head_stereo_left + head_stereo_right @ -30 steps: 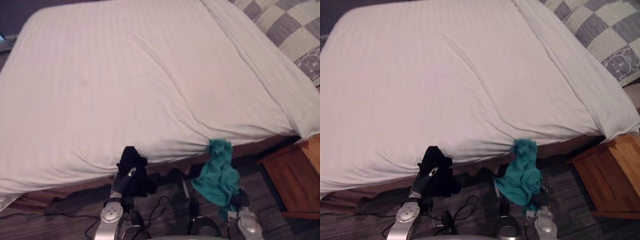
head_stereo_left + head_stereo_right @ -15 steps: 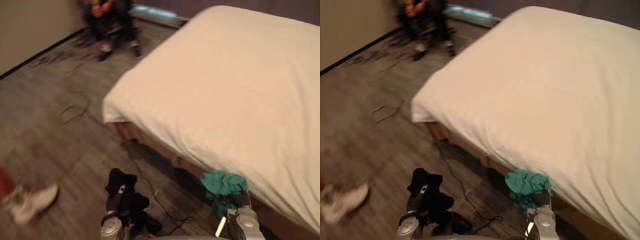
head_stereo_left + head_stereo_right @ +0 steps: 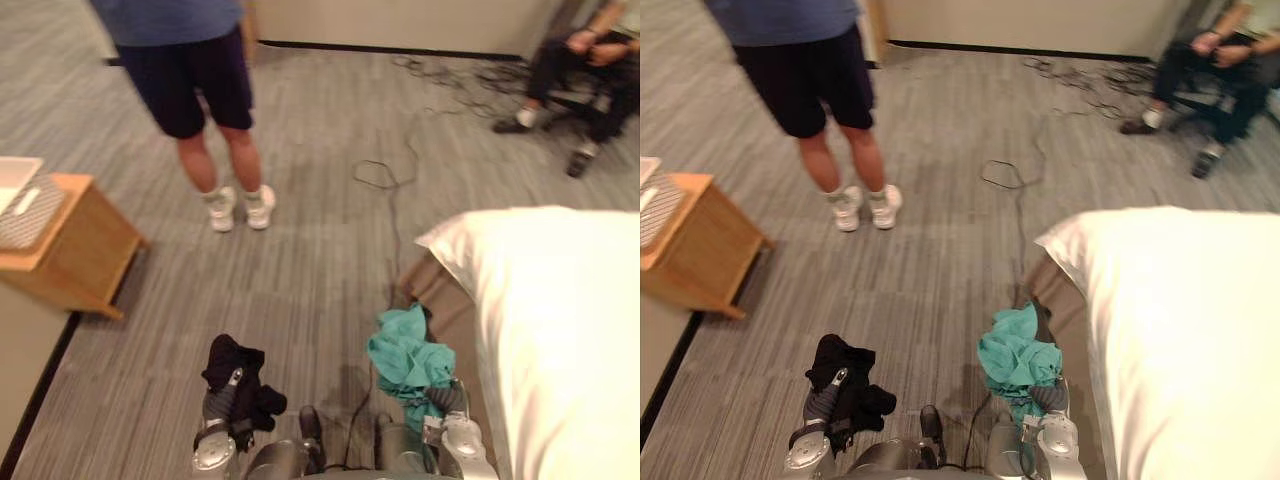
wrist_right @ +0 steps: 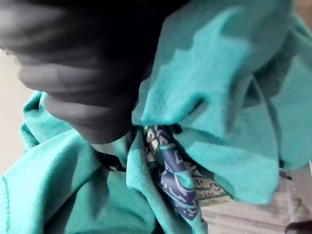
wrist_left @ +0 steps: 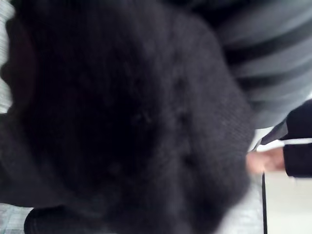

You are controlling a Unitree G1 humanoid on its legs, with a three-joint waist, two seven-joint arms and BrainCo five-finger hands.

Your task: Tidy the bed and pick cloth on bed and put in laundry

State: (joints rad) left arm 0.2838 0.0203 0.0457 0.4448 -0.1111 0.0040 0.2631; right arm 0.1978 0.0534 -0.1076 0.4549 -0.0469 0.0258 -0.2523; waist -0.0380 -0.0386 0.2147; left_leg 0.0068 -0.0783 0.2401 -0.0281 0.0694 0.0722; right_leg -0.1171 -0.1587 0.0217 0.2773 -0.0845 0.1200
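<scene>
My left hand (image 3: 223, 398) is low at the left and holds a bunched black cloth (image 3: 232, 362) above the grey carpet; that black cloth (image 5: 126, 122) covers the left wrist view. My right hand (image 3: 440, 402) is low at the right, by the bed's corner. It grips a teal cloth (image 3: 404, 350) that hangs in a crumpled bundle. In the right wrist view the teal cloth (image 4: 219, 97) with a patterned blue strip is wrapped round the hand's dark cover (image 4: 83, 63). The bed (image 3: 570, 330) with its white sheet lies at the right.
A person in dark shorts and white shoes (image 3: 200, 90) stands on the carpet ahead. A wooden nightstand (image 3: 70, 250) is at the left. A second person (image 3: 590, 50) sits at the far right. Loose cables (image 3: 375, 175) lie on the floor between.
The camera has swung away from the bed toward the open floor, so the bed now sits at the right. Both hands still carry their cloths, held low in front.
</scene>
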